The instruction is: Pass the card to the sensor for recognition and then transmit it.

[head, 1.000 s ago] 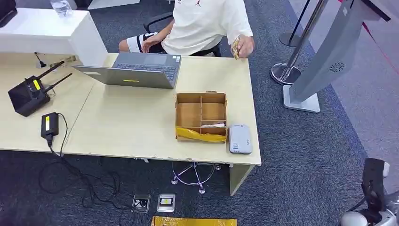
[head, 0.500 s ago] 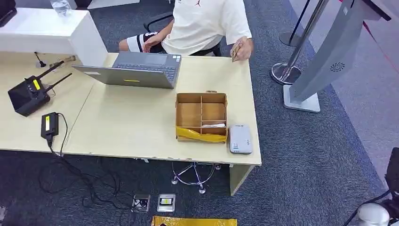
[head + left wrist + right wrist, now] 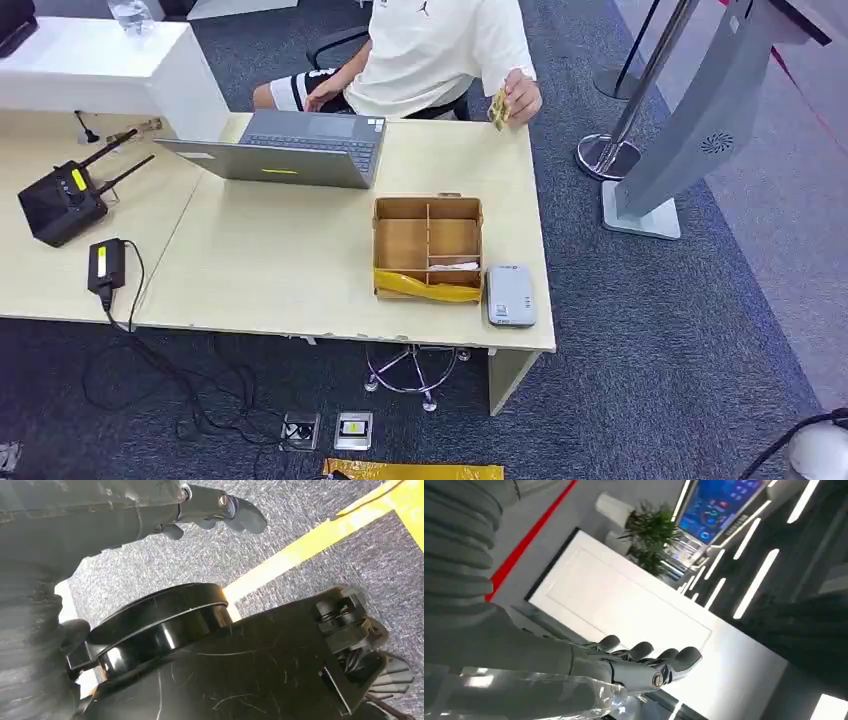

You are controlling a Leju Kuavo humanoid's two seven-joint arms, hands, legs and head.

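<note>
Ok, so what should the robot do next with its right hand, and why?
Probably reach the right hand toward the person's hand, which holds the card up at the table's far corner. The hand holds nothing, and the sensor waits beside the box.

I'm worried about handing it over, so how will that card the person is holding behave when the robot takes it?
The card looks thin and flat in the person's hand, so probably light and fairly stiff, though it might flex. A thin edge leaves little to grip, so it may slip. The right hand holds nothing, fingers extended.
</note>
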